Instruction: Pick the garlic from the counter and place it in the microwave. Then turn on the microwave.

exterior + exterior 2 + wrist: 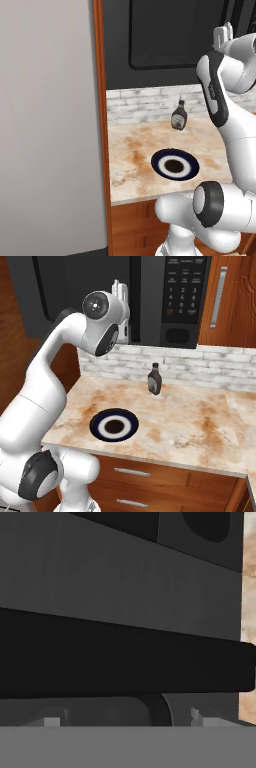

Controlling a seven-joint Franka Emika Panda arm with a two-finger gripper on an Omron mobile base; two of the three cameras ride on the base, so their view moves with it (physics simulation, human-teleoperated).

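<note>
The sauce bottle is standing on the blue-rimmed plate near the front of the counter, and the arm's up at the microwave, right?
Not quite. The sauce bottle stands on the bare counter back by the brick wall, apart from the plate, as the right base view shows. The plate does sit near the front edge, and the arm is raised at the microwave.

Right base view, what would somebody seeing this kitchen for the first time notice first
The white robot arm fills the left side, its gripper raised against the black microwave above the counter. On the marble-look counter lies a dark blue plate with a white ring near the front edge, and a dark sauce bottle stands upright behind it, close to the brick wall strip.
</note>
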